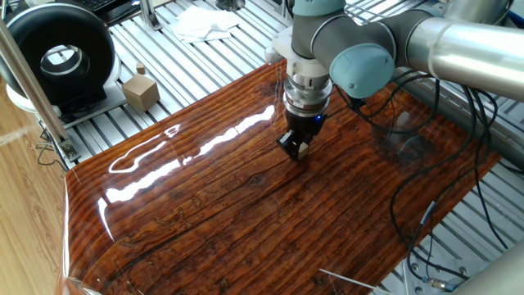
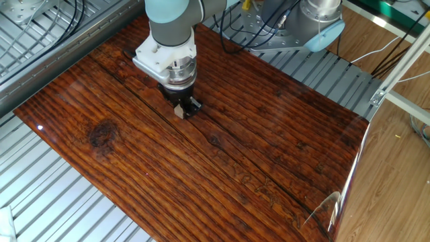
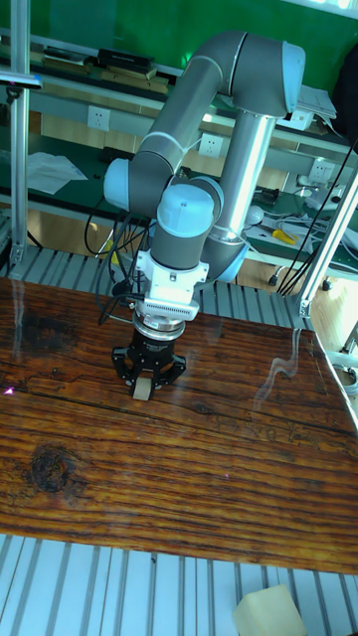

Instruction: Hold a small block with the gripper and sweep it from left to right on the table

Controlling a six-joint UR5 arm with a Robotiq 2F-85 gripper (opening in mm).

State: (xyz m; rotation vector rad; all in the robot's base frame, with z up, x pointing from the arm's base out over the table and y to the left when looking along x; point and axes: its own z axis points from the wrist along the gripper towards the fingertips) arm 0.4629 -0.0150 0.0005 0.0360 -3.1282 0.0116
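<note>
The small block (image 1: 302, 151) (image 2: 179, 112) (image 3: 142, 389) is a tiny pale tan cube, pinched between the black fingers of my gripper (image 1: 298, 150) (image 2: 181, 110) (image 3: 143, 386). The gripper points straight down and is shut on the block, which rests on or just above the table (image 1: 213, 213) (image 2: 269, 148) (image 3: 179, 477), a glossy reddish-brown board with wood-grain stripes. In the tall fixed view the gripper is over the board's left half, near its far edge.
A larger tan cube with a tiny block behind it and a black round device (image 1: 57, 57) sit on the slatted aluminium frame beyond the board's corner. White cloth (image 1: 203, 23) lies farther back. Cables (image 1: 442, 213) trail beside the board. A pale tan block (image 3: 270, 611) lies on the front slats.
</note>
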